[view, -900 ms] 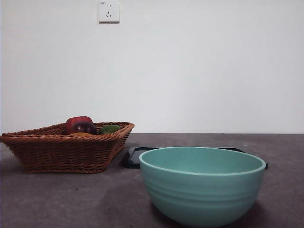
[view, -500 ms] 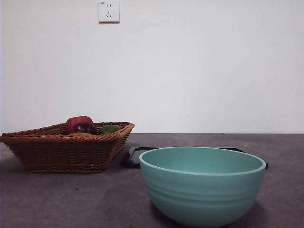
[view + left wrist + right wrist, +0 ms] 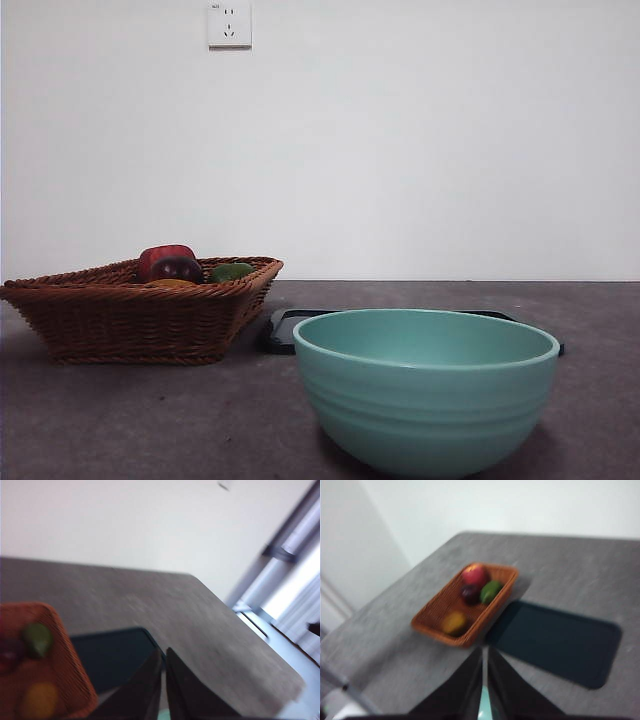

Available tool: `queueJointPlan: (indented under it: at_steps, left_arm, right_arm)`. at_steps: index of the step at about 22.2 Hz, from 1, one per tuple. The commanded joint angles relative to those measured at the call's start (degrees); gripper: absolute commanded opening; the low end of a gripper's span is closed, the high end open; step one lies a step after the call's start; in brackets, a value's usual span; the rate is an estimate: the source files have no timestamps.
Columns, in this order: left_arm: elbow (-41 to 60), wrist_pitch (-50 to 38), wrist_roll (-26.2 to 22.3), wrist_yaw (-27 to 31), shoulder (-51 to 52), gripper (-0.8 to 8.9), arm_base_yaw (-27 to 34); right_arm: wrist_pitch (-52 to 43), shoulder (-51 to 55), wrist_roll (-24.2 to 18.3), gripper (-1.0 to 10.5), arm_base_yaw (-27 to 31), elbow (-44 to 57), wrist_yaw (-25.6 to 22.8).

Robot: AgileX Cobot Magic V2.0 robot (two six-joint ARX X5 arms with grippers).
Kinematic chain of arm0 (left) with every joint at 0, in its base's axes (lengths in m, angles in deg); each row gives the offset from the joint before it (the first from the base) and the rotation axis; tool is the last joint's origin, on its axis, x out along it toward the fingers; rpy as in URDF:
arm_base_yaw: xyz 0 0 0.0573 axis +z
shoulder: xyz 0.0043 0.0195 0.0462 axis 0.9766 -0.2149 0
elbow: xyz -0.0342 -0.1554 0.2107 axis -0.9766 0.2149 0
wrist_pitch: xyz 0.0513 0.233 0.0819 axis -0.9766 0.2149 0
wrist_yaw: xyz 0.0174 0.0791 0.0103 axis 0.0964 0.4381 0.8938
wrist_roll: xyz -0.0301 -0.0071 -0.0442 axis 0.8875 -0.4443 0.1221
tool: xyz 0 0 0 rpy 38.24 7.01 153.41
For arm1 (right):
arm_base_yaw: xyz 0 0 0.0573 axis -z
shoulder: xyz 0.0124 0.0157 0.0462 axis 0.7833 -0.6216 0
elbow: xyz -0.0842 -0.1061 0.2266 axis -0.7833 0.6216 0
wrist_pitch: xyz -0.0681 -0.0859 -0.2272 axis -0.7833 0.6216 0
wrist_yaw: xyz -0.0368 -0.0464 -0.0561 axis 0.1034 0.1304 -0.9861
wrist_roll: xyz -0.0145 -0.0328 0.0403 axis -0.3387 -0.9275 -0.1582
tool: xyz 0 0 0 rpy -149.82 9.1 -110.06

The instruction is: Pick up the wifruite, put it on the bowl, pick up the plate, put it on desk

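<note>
The orange-brown wifruite (image 3: 454, 622) lies in a brown wicker basket (image 3: 130, 320), barely showing over the rim in the front view (image 3: 172, 284); it also shows in the left wrist view (image 3: 39, 700). The mint-green bowl (image 3: 425, 385) stands in front on the dark desk (image 3: 150, 420). A dark flat plate (image 3: 555, 642) lies beside the basket, behind the bowl (image 3: 285, 330). My left gripper (image 3: 164, 652) is shut and empty, high up, short of the plate. My right gripper (image 3: 485, 650) is shut and empty, high up, well short of the basket and to its right. Neither gripper shows in the front view.
The basket also holds a red fruit (image 3: 165, 258), a dark red fruit (image 3: 178, 270) and a green fruit (image 3: 232, 271). A white wall with a socket (image 3: 229, 24) stands behind the desk. The desk's edges show in both wrist views.
</note>
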Motion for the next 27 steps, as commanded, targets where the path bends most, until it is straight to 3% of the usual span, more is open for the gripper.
queueJointPlan:
  at_steps: [1,5,12,15,18,20,23,27]
  left_arm:
    - [-1.20,2.78,-3.23,-2.47,-1.18,0.16,-0.35]
    - [-1.20,8.87,-7.41,-2.80,-2.14,0.16,-0.55]
    - [-1.20,13.20,-9.75,-2.80,-2.05,0.44,-0.55]
    - [-1.20,13.49,-10.84,-2.78,-2.05,2.04,-0.55]
    - [-1.20,13.57,-10.93,-2.78,-2.05,4.61,-0.59]
    - [-1.20,13.55,-11.34,-2.78,-2.05,5.66,-0.59]
    - [-1.20,13.46,-11.72,-2.78,-2.05,6.00,-0.61]
    - [-1.20,12.79,-11.63,-2.78,-2.05,5.99,-0.61]
  right_arm:
    - [1.92,-1.51,-3.19,0.1,-0.98,-0.92,2.36]
    - [2.73,-2.49,-4.31,0.1,-2.19,-0.92,2.36]
    - [2.71,-2.80,-6.91,0.1,-2.47,-0.92,0.98]
    - [2.73,-2.80,-7.17,0.2,-2.47,-0.92,0.42]
    - [2.73,-2.80,-7.06,2.1,-2.45,-0.92,0.37]
    - [2.75,-2.80,-6.80,3.8,-2.45,-0.92,0.33]
    - [2.73,-2.80,-6.78,5.4,-2.45,-0.92,0.15]
    - [2.73,-2.80,-6.78,5.5,-2.45,-0.92,0.17]
